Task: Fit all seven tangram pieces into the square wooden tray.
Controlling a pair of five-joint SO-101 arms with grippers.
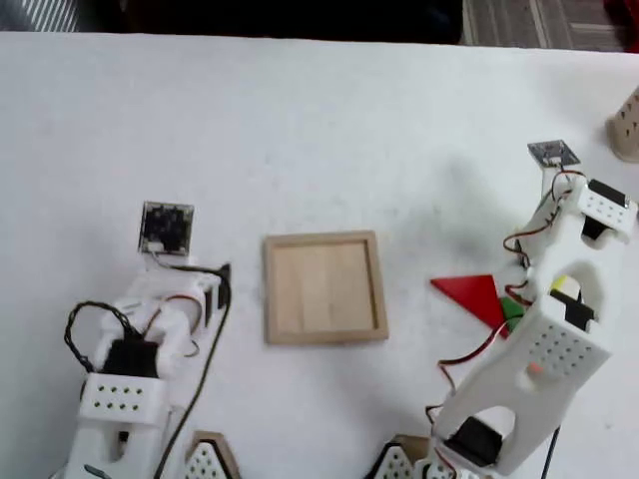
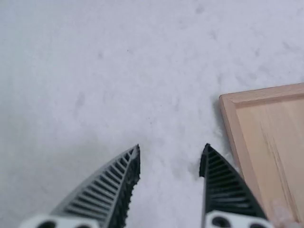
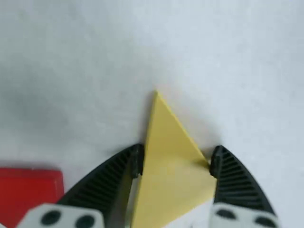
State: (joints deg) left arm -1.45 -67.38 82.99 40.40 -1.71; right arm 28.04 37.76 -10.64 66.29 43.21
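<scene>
Yellow triangle (image 3: pixel 173 185) is clamped between the two ribbed fingers of the right pincer (image 3: pixel 175 159), one against each side, with its tip pointing ahead over the white table (image 1: pixel 300 130). A red triangle (image 3: pixel 28 190) lies just beside it. In the high view the right arm stands at lower right, and the red triangle touches a green piece (image 1: pixel 512 311) right of centre. At lower left the left pincer (image 2: pixel 171 156) is spread wide over the table, holding nothing, near a corner of the square wooden tray (image 2: pixel 228 123). The tray lies flat at frame centre, its floor bare wood.
</scene>
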